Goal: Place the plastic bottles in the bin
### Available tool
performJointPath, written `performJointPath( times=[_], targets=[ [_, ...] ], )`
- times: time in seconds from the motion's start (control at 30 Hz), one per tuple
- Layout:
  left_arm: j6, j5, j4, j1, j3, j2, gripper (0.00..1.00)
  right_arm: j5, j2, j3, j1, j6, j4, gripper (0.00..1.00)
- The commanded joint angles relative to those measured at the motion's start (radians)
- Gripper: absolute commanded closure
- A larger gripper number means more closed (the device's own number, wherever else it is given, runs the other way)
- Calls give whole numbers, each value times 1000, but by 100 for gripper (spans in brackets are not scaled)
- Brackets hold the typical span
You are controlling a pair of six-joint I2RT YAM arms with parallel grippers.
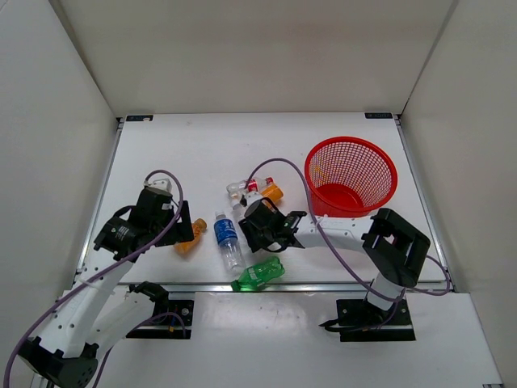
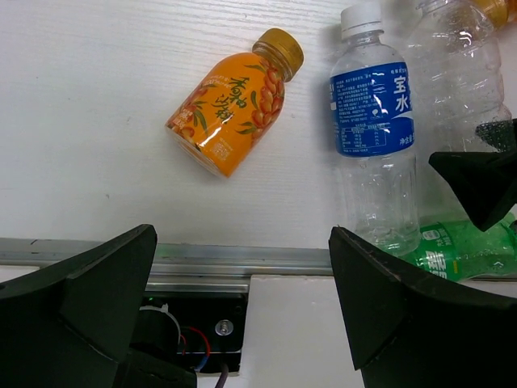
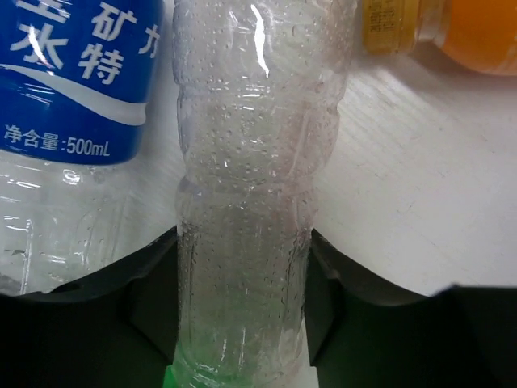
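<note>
My right gripper is shut on a plain clear bottle lying on the table; both fingers press its sides in the right wrist view. A blue-labelled clear bottle lies just left of it. A green bottle lies at the front edge. An orange bottle lies in front of my open, empty left gripper, which hovers over the table. A red-labelled clear bottle and a second orange bottle lie behind the right gripper. The red mesh bin stands at the right.
A metal rail runs along the table's near edge, with the left arm's base plate below it. White walls enclose the table on three sides. The right arm's purple cable loops over the bottles toward the bin.
</note>
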Motion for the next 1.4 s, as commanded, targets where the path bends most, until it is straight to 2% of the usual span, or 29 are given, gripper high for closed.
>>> performJointPath(
  times=[0.0, 0.1, 0.2, 0.3, 0.4, 0.5, 0.6, 0.73, 0.8, 0.83, 0.87, 0.9, 1.0, 1.2, 1.37],
  targets=[
    [-4, 15, 0, -7, 1, -16, 1, 31, -61, 83, 22, -32, -33, 77],
    [-7, 24, 17, -12, 1, 0, 1, 22, -165, 123, 29, -49, -73, 85],
    [-15, 49, 45, -26, -5, 6, 2, -31, -292, 157, -9, -72, -110, 88],
    [-41, 65, 59, -50, -14, 50, 1, -82, -407, 206, -74, -111, -141, 88],
    [-81, 81, 109, -103, -22, 99, 1, -64, -493, 267, -167, -163, -185, 87],
    [-130, 113, 192, -178, -39, 148, 1, -47, -552, 273, -325, -207, -219, 86],
    [-174, 93, 250, -247, -45, 227, 1, -113, -578, 237, -578, -225, -222, 87],
    [-217, 70, 327, -302, -30, 337, 2, -148, -564, 194, -729, -248, -227, 86],
    [-226, 84, 368, -331, -19, 378, 1, -174, -554, 175, -773, -260, -236, 80],
    [-240, 79, 403, -333, -19, 409, 1, -171, -552, 171, -786, -263, -244, 68],
    [-246, 70, 425, -345, -16, 420, 1, -165, -550, 169, -780, -267, -248, 51],
    [-249, 81, 442, -348, -11, 446, 1, -160, -566, 160, -787, -270, -253, 42],
    [-266, 61, 470, -347, -10, 514, 1, -118, -615, 154, -792, -265, -274, 1],
    [-291, 29, 522, -348, -7, 607, 1, -19, -724, 235, -905, -234, -401, 1],
    [-317, 24, 568, -343, -40, 656, 1, 34, -851, 208, -1111, -224, -506, 0]
  ],
)
